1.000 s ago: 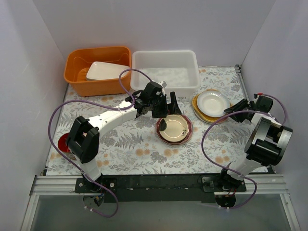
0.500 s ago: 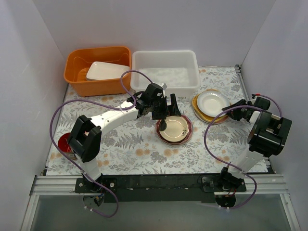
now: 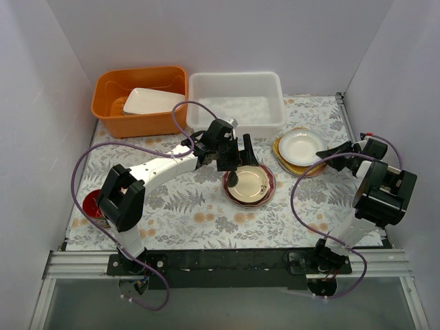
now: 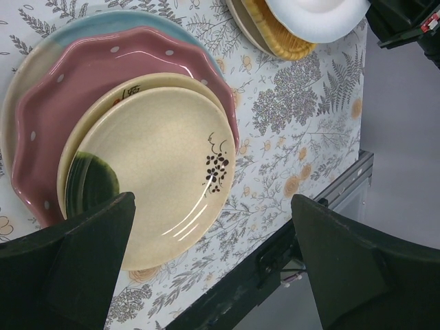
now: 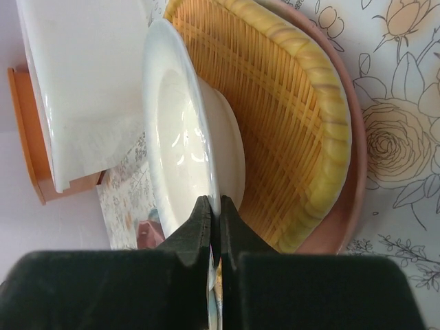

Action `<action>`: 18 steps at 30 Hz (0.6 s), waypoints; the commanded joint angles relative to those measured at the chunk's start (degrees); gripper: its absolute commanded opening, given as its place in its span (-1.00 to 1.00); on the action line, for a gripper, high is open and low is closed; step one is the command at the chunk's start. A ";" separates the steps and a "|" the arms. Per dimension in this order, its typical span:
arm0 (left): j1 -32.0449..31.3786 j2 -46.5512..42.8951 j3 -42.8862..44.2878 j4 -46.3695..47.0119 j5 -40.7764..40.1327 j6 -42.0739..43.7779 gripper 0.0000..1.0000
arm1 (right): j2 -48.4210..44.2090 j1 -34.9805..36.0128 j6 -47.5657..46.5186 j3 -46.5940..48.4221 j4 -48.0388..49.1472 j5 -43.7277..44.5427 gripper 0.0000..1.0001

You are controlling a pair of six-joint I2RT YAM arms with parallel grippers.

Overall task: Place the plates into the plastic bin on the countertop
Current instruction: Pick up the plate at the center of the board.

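My right gripper (image 5: 215,206) is shut on the near rim of a cream-white deep plate (image 5: 179,137) and holds it tilted on the orange woven-look plate (image 5: 289,117). That plate lies on a cream-and-pink plate (image 5: 354,172). From above, this stack (image 3: 285,159) is at the right, with the gripper (image 3: 323,152) at its right edge. My left gripper (image 4: 213,275) is open over the middle stack (image 3: 249,184). That stack has a cream plate (image 4: 158,165) on top, then a pink dotted one (image 4: 103,69), then a light-blue one (image 4: 89,27). The white plastic bin (image 3: 236,75) stands behind, with no plates in it.
An orange tub (image 3: 110,117) holding a white rectangular dish (image 3: 152,101) stands left of the bin. A red cup (image 3: 93,205) sits at the left edge by the left arm. White walls close in both sides. The black rail (image 3: 227,260) runs along the front.
My right gripper has moved left to the white plate's rim and closed on it, and the plate has shifted slightly back and left. The left arm has barely moved.
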 commanded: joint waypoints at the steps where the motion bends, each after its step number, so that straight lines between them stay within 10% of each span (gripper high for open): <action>1: -0.26 -2.82 -0.56 0.99 -1.30 -0.93 0.96 | -4.92 0.14 -2.90 -0.97 -2.21 2.25 -0.97; 18: -0.26 -7.56 -2.40 4.50 -0.95 -2.60 0.96 | -26.18 0.05 -0.79 -0.17 -10.47 0.77 -0.97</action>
